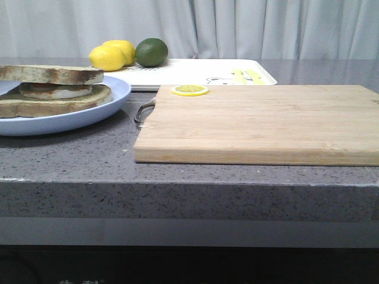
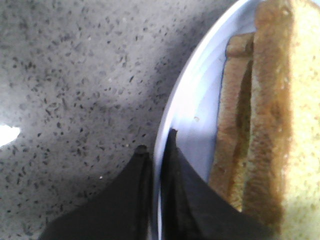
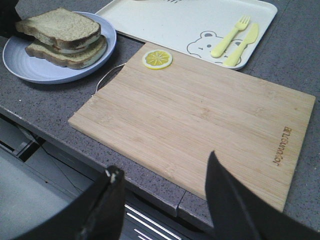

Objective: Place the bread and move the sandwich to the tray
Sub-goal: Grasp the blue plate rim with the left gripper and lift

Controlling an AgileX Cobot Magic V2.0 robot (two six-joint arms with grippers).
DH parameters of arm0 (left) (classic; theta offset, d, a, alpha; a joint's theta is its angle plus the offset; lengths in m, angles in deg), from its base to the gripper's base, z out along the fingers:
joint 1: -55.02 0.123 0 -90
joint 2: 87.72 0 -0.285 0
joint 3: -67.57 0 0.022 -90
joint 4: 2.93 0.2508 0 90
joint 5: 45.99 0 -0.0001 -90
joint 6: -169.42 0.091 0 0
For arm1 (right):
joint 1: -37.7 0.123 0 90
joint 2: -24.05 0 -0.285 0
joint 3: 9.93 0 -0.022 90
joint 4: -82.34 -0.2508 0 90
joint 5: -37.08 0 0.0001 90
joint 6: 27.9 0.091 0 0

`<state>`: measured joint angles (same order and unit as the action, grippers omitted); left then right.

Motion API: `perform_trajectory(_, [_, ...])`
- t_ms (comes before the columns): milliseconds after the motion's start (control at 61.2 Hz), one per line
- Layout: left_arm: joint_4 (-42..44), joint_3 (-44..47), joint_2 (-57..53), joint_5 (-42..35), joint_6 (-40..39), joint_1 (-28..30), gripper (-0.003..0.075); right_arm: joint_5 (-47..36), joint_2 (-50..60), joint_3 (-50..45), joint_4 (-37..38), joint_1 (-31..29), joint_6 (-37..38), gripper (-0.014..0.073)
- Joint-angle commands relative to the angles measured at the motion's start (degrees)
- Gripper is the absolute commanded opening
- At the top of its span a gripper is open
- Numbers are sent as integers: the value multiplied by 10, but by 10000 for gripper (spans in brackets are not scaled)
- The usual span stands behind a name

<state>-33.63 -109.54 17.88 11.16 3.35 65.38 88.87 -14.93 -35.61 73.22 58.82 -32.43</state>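
The sandwich (image 1: 53,97) lies on a round light-blue plate (image 1: 89,116) at the table's left, with white egg showing between its slices. The bread (image 1: 50,74) rests on top as the upper slice. In the left wrist view my left gripper (image 2: 156,140) is shut on the plate's rim (image 2: 187,100), one finger outside and one inside, right beside the sandwich (image 2: 265,125). The white tray (image 1: 195,74) sits at the back, behind the plate and board. My right gripper (image 3: 164,165) hangs open and holds nothing, over the table's front edge, near the cutting board (image 3: 200,115).
A wooden cutting board (image 1: 260,121) fills the middle and right, with a lemon slice (image 1: 190,90) on its far left corner. Two lemons (image 1: 109,56) and an avocado (image 1: 151,52) stand at the tray's far left. The tray holds a fork and knife.
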Motion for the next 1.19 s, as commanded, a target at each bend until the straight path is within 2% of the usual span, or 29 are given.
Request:
perform_trajectory(0, [-35, -34, -21, 8, 1, -2, -20, -44, -2, 13, 2, -1, 2, 391])
perform_trajectory(196, [-91, -93, -21, 44, 30, -17, -20, -44, -2, 13, 2, -1, 2, 391])
perform_trajectory(343, [-108, -137, -18, 1, 28, -48, -20, -44, -2, 13, 2, -1, 2, 391])
perform_trajectory(539, [-123, -227, 33, -23, -9, -94, -20, -44, -2, 13, 2, -1, 2, 391])
perform_trajectory(883, [-192, -412, 188, -11, -103, -109, -20, -44, -2, 13, 2, -1, 2, 391])
perform_trajectory(1030, [-192, -456, 237, -10, -150, -109, -20, -44, -2, 13, 2, -1, 2, 391])
perform_trajectory(1177, [-192, -460, 258, -6, -157, -109, -20, -44, -2, 13, 2, -1, 2, 391])
